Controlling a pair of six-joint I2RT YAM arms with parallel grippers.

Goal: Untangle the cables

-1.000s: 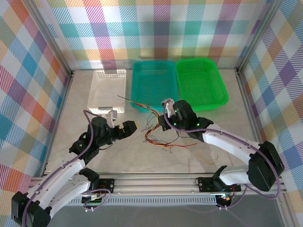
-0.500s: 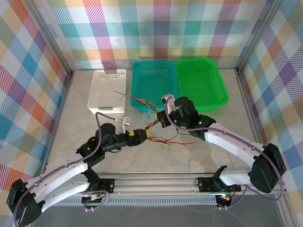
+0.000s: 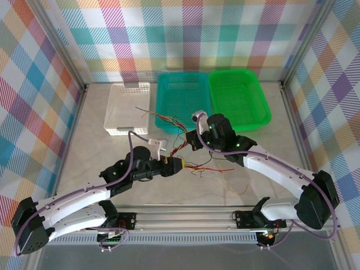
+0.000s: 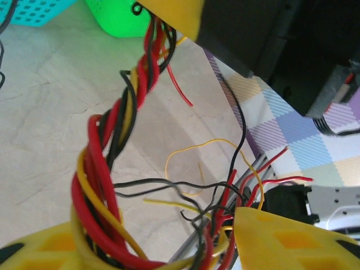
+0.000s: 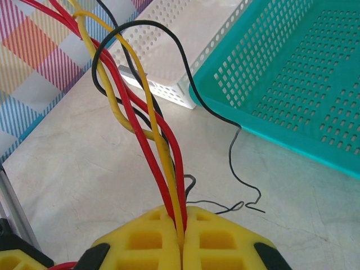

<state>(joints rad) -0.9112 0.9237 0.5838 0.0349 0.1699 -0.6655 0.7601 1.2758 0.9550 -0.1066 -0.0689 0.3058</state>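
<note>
Cables (image 4: 138,90) twisted into one bundle between both claws, right claw (image 5: 181,228) clamped on them, left claw (image 4: 160,228) part-open around them.

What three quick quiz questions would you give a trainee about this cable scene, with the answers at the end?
1. True or false: the right tool is shut on the cables.
2. Which colour is the leftmost basket at the back of the table? A green, B teal, C white.
3. What three colours are in the twisted bundle running between the right tool and the left tool?

Key: 1 true. 2 C. 3 red, yellow, black.
</note>
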